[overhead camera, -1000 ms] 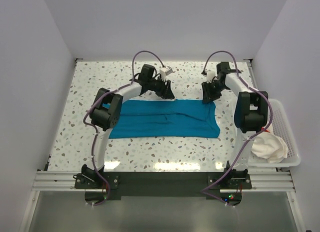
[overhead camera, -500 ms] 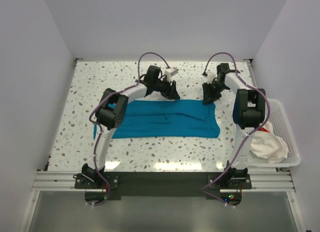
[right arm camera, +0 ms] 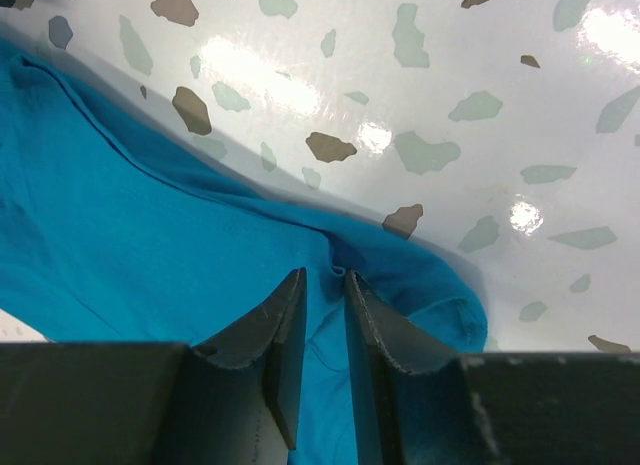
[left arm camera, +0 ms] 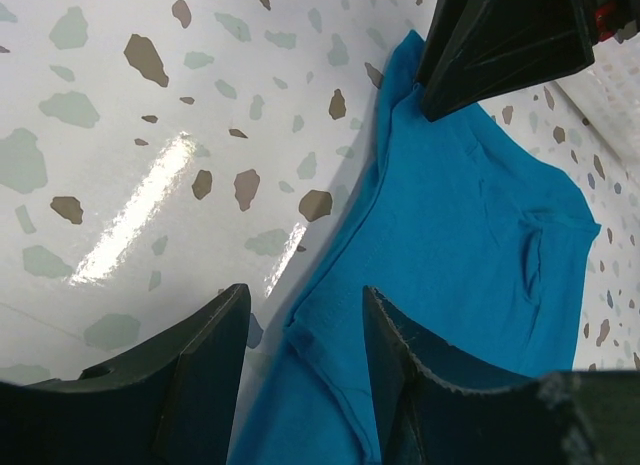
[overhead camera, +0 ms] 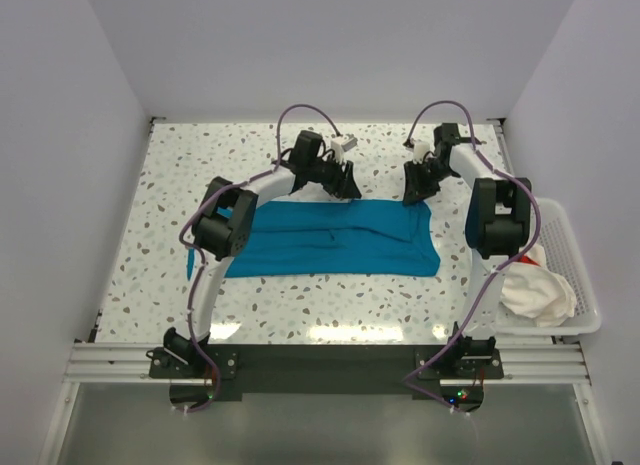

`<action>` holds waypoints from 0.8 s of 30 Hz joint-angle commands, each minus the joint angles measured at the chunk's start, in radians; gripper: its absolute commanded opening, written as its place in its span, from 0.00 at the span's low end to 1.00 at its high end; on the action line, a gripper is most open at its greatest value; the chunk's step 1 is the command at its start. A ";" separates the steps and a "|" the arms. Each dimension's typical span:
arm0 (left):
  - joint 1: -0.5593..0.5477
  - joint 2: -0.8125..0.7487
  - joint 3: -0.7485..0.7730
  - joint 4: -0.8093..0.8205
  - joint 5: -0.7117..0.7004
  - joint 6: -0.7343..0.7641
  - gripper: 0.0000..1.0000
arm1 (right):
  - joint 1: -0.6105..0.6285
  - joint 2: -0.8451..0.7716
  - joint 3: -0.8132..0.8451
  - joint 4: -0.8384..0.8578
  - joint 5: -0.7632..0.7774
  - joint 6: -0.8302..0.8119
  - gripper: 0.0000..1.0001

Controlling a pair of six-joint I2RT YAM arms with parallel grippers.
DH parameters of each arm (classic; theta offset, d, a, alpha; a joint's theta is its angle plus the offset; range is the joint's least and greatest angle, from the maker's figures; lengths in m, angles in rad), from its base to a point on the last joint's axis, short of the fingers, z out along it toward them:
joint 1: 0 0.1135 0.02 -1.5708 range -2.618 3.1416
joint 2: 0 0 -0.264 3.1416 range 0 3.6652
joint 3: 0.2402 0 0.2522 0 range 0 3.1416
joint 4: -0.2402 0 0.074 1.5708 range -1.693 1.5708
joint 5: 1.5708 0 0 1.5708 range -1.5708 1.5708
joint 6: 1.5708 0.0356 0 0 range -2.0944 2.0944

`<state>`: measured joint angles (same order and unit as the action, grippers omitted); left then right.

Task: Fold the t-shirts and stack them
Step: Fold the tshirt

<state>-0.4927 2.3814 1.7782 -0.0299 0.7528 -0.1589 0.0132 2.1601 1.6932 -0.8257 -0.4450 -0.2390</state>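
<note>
Since a second ago the left arm's elbow has swung a little to the right and its gripper has slid right along the far hem; the right arm has barely moved.

From above, the teal t-shirt point(overhead camera: 330, 240) lies flat as a long, smooth band across the middle of the speckled terrazzo table point(overhead camera: 180, 165). Both arms arch over it, bent at the elbow. The left gripper point(overhead camera: 345, 188) is at the far hem near its middle and the right gripper point(overhead camera: 412, 192) at the far right corner. A crumpled white t-shirt point(overhead camera: 540, 293) with a red mark sits in the white mesh basket point(overhead camera: 588, 303) off the table's right edge.

In the left wrist view, the left gripper point(left arm camera: 300, 320) is spread wide. Its dark fingers straddle the stitched hem of the teal t-shirt point(left arm camera: 470, 215) without clamping it. The right gripper point(left arm camera: 500, 40) looms dark ahead at the cloth's corner.

In the right wrist view, the right gripper point(right arm camera: 325, 285) is almost closed. It is closing around a raised ridge of the teal t-shirt point(right arm camera: 150, 245) just inside the rounded corner, and creases run toward the fingers.
</note>
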 commanded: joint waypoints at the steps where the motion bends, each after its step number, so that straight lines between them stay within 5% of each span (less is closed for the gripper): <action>1: -0.006 0.016 0.047 0.036 -0.004 -0.016 0.54 | -0.001 0.010 0.040 -0.006 -0.012 0.001 0.25; 11: -0.006 0.027 0.030 0.033 0.000 -0.034 0.48 | -0.001 0.014 0.046 -0.018 -0.018 -0.006 0.00; 15: -0.007 0.025 0.004 0.050 0.031 -0.062 0.39 | -0.001 0.003 0.039 -0.016 -0.037 -0.006 0.00; 24: -0.006 -0.028 -0.016 0.085 0.057 -0.057 0.02 | -0.001 -0.066 0.000 -0.030 -0.089 -0.039 0.00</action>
<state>-0.4934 2.4104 1.7741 0.0010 0.7742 -0.2089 0.0128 2.1719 1.7027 -0.8425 -0.4885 -0.2504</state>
